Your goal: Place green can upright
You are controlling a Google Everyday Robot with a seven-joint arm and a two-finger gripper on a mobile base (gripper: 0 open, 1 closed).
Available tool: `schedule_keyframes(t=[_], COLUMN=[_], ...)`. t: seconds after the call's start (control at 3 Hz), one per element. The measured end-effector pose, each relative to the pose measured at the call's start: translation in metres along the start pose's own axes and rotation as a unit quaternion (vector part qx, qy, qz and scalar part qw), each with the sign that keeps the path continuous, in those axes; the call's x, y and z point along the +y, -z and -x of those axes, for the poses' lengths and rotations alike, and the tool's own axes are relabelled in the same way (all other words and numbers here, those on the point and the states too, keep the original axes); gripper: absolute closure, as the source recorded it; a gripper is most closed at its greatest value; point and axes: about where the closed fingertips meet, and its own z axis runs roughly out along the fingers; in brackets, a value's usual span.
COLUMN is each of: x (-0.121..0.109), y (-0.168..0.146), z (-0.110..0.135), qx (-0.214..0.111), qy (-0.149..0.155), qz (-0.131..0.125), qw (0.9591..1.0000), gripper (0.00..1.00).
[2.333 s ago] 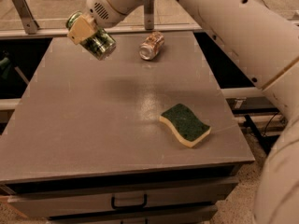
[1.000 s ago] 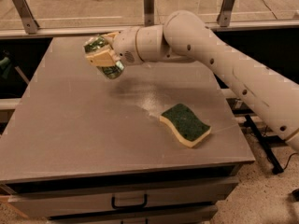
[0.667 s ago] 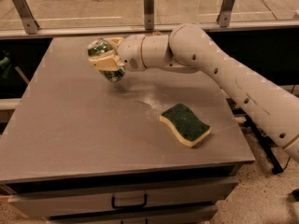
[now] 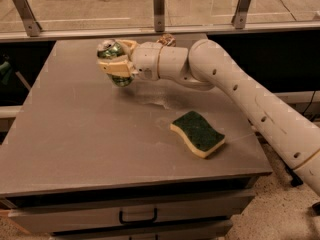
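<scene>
The green can [image 4: 113,58] has a green patterned label and a silver end with a pull tab facing up and left. It is held nearly upright, slightly tilted, with its base close to or on the grey table [image 4: 75,129] at the back left. My gripper [image 4: 118,59] is shut on the can, its cream fingers [image 4: 116,67] on either side of it. The white arm [image 4: 225,84] reaches in from the right, low over the table.
A green and yellow sponge [image 4: 198,133] lies on the table right of centre. A brown-orange can [image 4: 167,39] lies at the table's back edge, partly hidden behind my arm. A rail with metal posts [image 4: 159,3] runs behind. A drawer with a handle [image 4: 137,217] is below.
The gripper has carried the green can down and a little right, from high at the back left to table level, and turned it more upright. The arm now stretches low across the table.
</scene>
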Motion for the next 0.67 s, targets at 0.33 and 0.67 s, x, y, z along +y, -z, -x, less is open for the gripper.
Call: schedule_keyframes(t=[0.33, 0.67], x=[0.0009, 0.0010], y=[0.0038, 0.0037], z=[0.0063, 0.0064], qx=[-0.038, -0.038], qy=[0.009, 0.009], qz=[-0.007, -0.007], qw=[0.9992, 0.9992], gripper=[1.00, 1.00])
